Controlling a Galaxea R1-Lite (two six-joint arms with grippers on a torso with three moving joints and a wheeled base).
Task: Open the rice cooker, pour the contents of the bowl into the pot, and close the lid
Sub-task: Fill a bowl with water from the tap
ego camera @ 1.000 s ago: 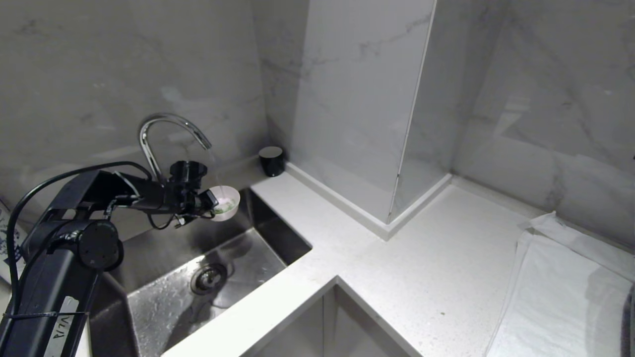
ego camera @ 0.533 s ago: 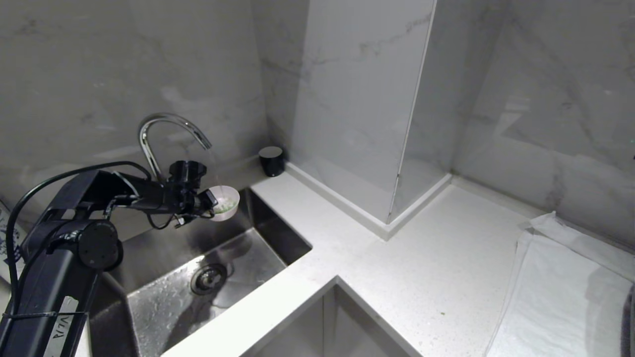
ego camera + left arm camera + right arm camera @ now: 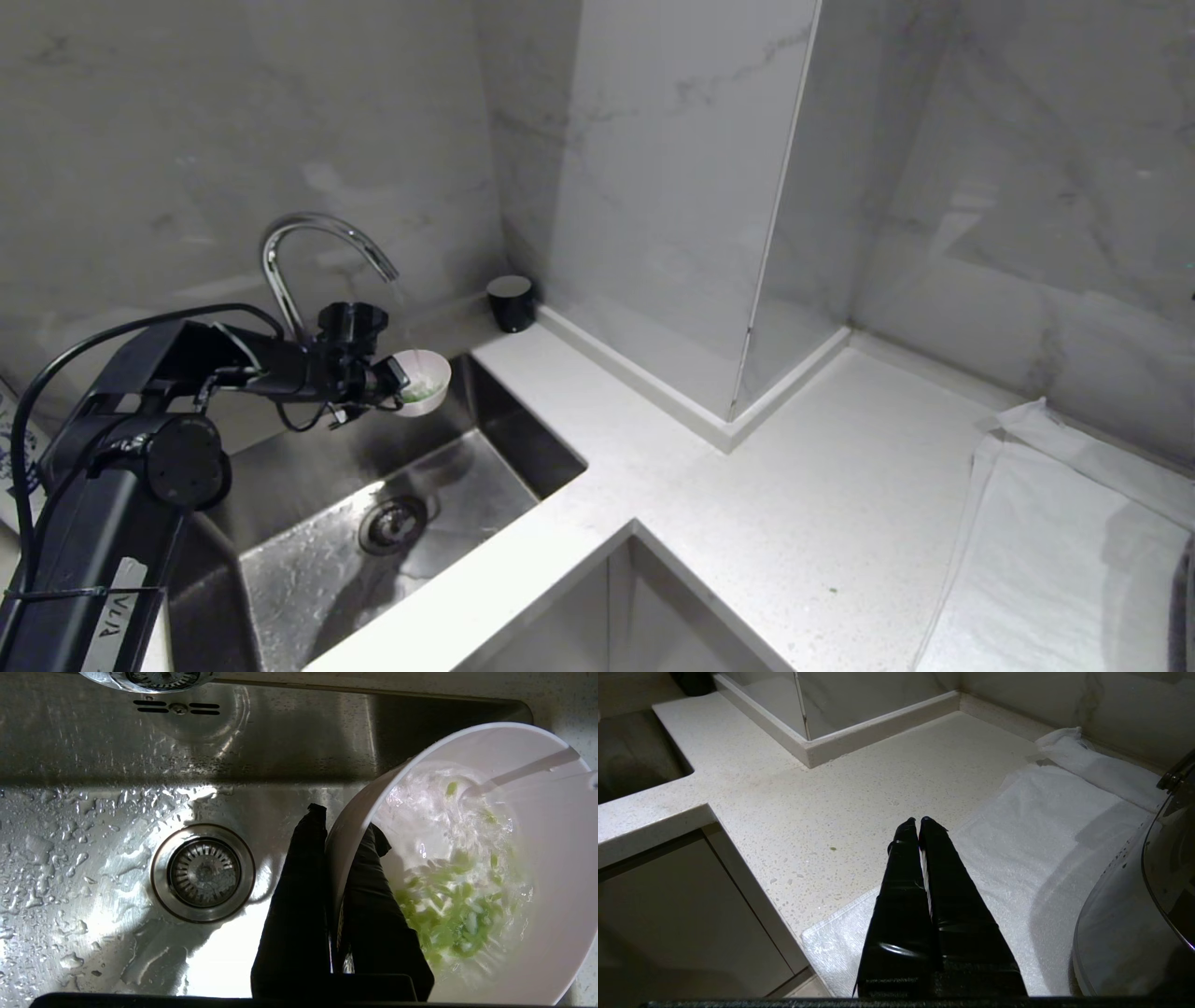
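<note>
Left wrist view shows the left claw [image 3: 338,826] pinching the rim of the bowl [image 3: 551,868] over the sink [image 3: 117,788], where water now makes its green bits [image 3: 448,914] heavier and slosh-prone, so I'd keep that rim grip level.

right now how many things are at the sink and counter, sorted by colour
Black: 2, the left gripper and the small cup at the wall.
White or pale: 2, the bowl clamped by its rim and the towel on the counter.
Green: 1, the bits in the bowl, in water.
Chrome: 1, the faucet.
Total: 6.
</note>
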